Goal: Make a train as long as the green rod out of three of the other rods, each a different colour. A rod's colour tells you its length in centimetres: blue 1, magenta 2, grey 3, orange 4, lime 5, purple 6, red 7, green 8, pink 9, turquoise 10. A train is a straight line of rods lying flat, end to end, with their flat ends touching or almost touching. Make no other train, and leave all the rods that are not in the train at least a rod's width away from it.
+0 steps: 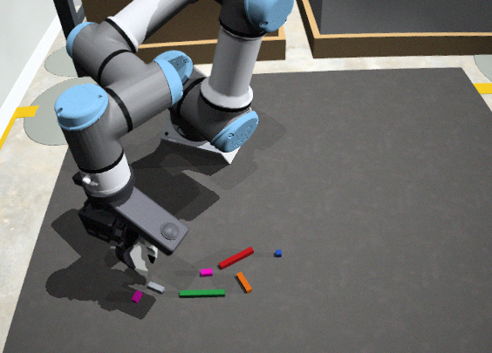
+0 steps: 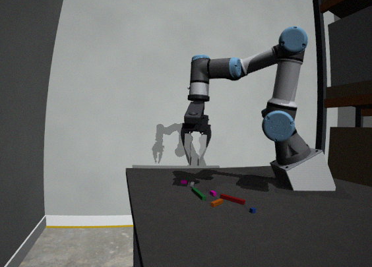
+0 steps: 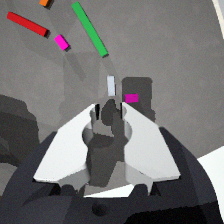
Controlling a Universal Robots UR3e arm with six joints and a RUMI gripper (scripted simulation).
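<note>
My gripper (image 1: pixel 147 267) (image 2: pixel 194 164) (image 3: pixel 109 104) is empty, its fingers a narrow gap apart, above the table near the grey rod. The grey rod (image 1: pixel 155 287) (image 2: pixel 192 184) (image 3: pixel 111 86) lies flat between a magenta rod (image 1: pixel 137 296) (image 2: pixel 183 182) (image 3: pixel 131 98) in shadow and the green rod (image 1: pixel 201 293) (image 2: pixel 198 194) (image 3: pixel 90 29), touching neither. A second magenta rod (image 1: pixel 206 272) (image 2: pixel 213 193) (image 3: pixel 62 42) lies near the left end of the red rod (image 1: pixel 235 258) (image 2: pixel 232 199) (image 3: pixel 27 24). The orange rod (image 1: pixel 244 282) (image 2: pixel 216 203) (image 3: pixel 45 2) lies slanted right of the green rod.
The blue rod (image 1: pixel 278 254) (image 2: pixel 252 210) lies right of the red rod, outside the wrist view. The arm's base (image 1: pixel 201 142) (image 2: pixel 313 172) stands behind the rods. The dark table top (image 1: pixel 371 201) (image 2: pixel 297 238) carries the arm's shadows around the gripper.
</note>
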